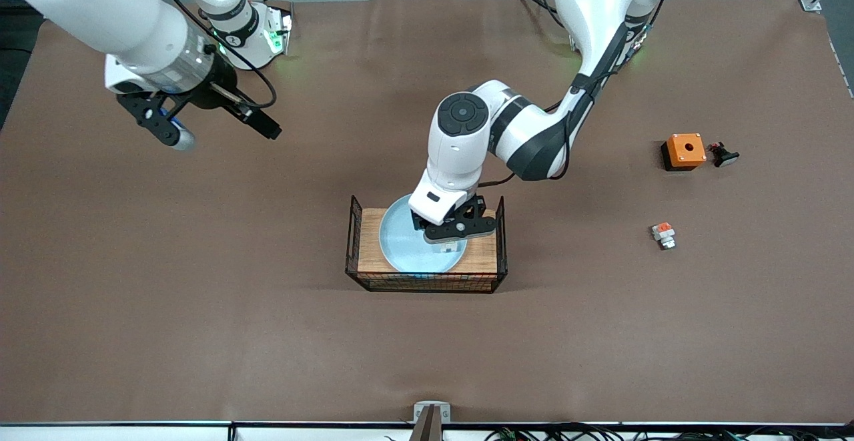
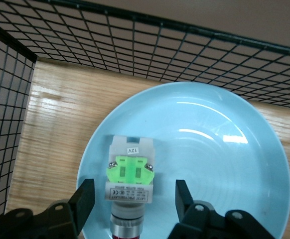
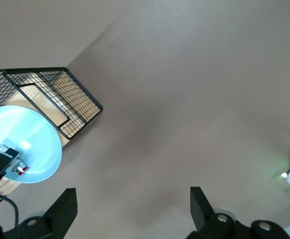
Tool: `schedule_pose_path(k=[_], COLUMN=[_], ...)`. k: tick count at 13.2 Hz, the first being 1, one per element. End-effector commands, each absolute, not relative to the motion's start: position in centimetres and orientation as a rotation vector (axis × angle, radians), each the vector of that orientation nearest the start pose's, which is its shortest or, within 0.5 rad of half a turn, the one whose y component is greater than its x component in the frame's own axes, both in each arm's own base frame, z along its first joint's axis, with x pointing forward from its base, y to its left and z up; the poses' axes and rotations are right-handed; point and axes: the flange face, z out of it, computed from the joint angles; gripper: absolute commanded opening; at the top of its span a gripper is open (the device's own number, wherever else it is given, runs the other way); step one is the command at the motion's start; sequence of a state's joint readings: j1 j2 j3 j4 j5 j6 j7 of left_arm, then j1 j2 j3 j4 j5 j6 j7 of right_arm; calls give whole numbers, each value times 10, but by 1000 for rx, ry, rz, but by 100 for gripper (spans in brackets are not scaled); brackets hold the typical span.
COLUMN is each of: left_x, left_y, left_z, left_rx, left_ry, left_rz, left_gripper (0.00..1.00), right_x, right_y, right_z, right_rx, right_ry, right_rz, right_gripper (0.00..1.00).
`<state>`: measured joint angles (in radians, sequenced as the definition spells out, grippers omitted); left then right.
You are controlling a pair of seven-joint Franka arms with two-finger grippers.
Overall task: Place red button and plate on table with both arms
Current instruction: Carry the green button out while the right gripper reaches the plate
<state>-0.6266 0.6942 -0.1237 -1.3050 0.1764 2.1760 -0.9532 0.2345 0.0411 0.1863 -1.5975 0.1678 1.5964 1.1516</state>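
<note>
While your left gripper [image 2: 132,199] hangs spread around the red button [image 2: 129,181] lying on the plate [image 2: 210,149] in the basket [image 1: 427,281], center, then clench squarely; your right gripper [image 3: 132,209] waits unclenched at ten o'clock.

Left arm reaches from its base down toward table centre, elbow bent, wrist pointing straight down. Left gripper [image 1: 452,241] sits low, fingers [image 2: 83,199] spread wide apart with nothing clamped between them. Right arm waits, raised high over the right arm's end of the table, forearm angled down and outward. Right gripper [image 1: 213,124] hangs in the air, fingers [image 3: 65,209] wide apart and empty, nearly vertical.
</note>
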Motion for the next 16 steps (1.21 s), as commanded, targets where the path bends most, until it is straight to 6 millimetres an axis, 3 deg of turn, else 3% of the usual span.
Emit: schedule_pose_path(k=[1, 4, 7, 10, 12, 16], left_x=[578, 580, 578, 578, 577, 594], left_y=[-495, -494, -495, -485, -471, -408], left_z=[345, 344, 349, 380, 419, 498], left_rx=[-3193, -3197, -3198, -3186, -3170, -3158], left_ry=[-170, -128, -140, -157, -184, -323], left_rz=[-326, -333, -334, -332, -334, -381], left_gripper=[60, 42, 2, 0, 0, 0], right_x=[499, 492, 491, 485, 474, 472], right_y=[273, 293, 310, 333, 351, 390], right_z=[585, 575, 567, 555, 537, 501], right_rx=[-2782, -2782, -2746, -2705, -2683, -2595], right_ry=[1198, 1212, 1295, 1383, 1421, 1549], right_rz=[212, 201, 191, 154, 121, 47], right_gripper=[100, 99, 99, 98, 98, 98])
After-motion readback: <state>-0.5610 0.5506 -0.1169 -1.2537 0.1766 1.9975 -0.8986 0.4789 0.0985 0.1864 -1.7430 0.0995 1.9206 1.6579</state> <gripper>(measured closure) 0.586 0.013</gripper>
